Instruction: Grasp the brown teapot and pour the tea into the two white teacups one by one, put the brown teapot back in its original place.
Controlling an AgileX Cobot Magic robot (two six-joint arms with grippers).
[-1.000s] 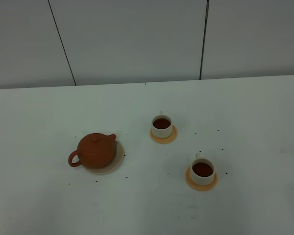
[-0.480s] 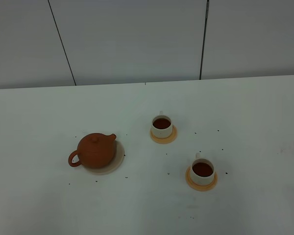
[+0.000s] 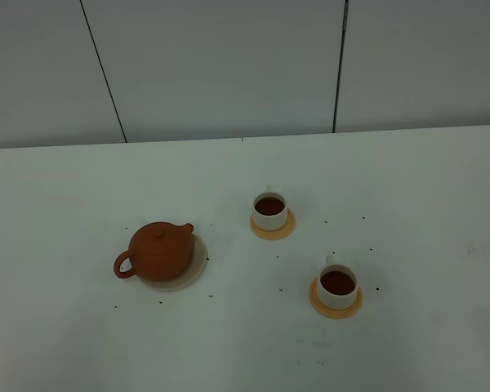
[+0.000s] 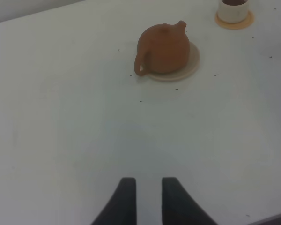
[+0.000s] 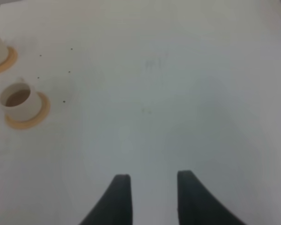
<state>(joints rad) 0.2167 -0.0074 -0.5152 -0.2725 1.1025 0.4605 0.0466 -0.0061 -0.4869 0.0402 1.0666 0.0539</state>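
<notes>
The teapot [image 3: 158, 251] sits upright on its beige coaster [image 3: 194, 271] at lower left of centre in the high view, loop handle pointing left, spout toward the upper right, lid on. Right of it stand the two cups, each on an orange coaster and each holding dark tea: the far cup [image 3: 269, 211] near the middle of the frame, the near cup [image 3: 338, 283] lower and further right. Small dark specks dot the white table [image 3: 408, 188] around them. Neither arm shows in the high view. In its wrist view the left gripper [image 4: 149, 197] hangs over bare table well short of the teapot [image 4: 163, 48], its dark fingers [image 4: 126, 201] a narrow gap apart, holding nothing. The right gripper [image 5: 153, 194] shows a wider gap, empty too, with the cups at that frame's left edge.
</notes>
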